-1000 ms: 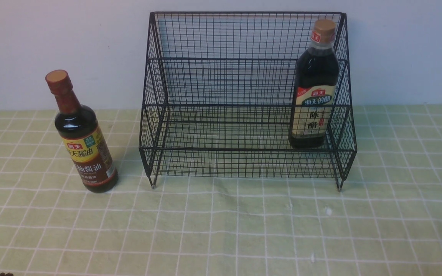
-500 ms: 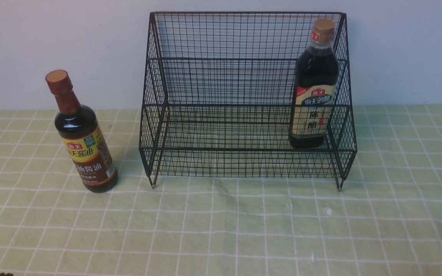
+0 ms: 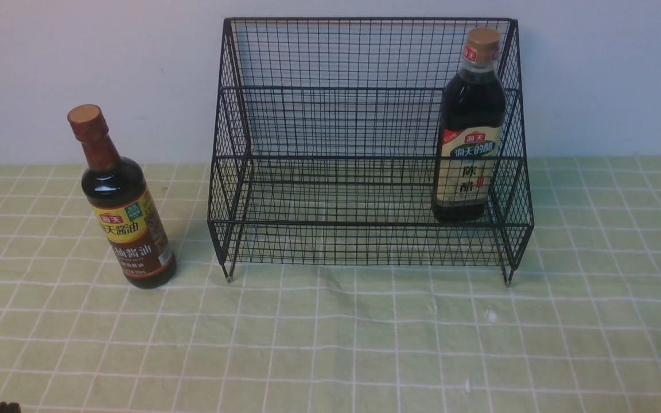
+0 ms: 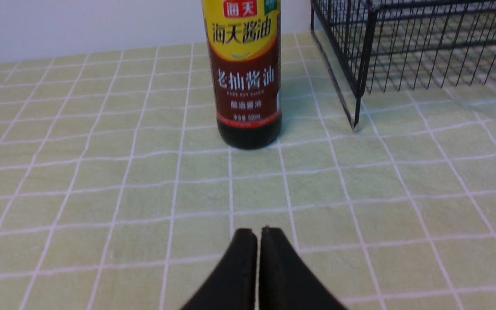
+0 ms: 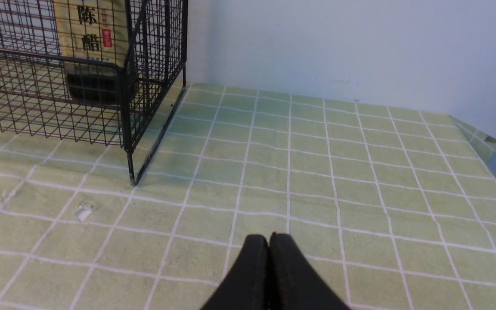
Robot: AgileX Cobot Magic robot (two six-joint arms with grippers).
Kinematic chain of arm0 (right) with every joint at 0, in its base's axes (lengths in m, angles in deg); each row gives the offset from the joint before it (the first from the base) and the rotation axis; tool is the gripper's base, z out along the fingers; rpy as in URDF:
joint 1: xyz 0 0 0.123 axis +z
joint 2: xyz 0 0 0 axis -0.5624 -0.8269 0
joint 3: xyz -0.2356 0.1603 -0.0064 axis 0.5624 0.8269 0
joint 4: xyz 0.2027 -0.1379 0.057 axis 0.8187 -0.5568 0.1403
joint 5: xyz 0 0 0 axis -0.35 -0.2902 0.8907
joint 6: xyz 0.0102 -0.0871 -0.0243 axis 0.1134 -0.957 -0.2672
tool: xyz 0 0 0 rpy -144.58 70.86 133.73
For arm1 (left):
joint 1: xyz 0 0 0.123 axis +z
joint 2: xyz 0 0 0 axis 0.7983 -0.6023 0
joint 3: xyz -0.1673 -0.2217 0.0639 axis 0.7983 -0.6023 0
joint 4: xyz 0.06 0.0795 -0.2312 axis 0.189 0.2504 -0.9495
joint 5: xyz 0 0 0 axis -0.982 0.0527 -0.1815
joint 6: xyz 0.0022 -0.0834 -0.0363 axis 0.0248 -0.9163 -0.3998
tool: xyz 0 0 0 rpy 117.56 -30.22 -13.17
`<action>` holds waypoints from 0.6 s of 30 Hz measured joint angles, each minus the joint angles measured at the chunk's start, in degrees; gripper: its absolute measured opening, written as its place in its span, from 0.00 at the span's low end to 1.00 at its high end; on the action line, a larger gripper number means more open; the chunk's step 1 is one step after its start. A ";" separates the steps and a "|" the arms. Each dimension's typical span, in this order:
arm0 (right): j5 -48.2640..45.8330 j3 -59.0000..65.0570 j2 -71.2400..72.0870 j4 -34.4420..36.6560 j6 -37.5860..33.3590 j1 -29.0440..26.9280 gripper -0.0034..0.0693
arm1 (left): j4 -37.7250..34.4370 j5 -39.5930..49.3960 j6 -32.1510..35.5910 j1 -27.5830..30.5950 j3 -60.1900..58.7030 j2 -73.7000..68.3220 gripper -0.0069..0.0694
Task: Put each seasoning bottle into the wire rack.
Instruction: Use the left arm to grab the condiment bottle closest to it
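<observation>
Left tool (image 4: 257,233) hangs low over the desk (image 3: 330,344), tips pressed together and empty, facing the slim bottle (image 3: 127,229) but well short of it. Right tool (image 5: 268,239) is likewise closed on nothing, off the right side of the wire rack (image 3: 365,223).

The slim bottle stands upright on the desk just beside the rack's left side; the broader bottle (image 3: 471,143) already stands at the right end of the lower tier.

Full of dark liquid, the slim one is probably heavy, rigid and smooth, so its labelled body looks a safer hold than the narrow neck. It has a red-brown cap and a yellow-brown label.
</observation>
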 joint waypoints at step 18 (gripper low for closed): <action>0.00 0.00 0.00 0.00 0.00 0.00 0.03 | -1.37 -40.72 -3.99 0.00 8.58 -8.04 0.08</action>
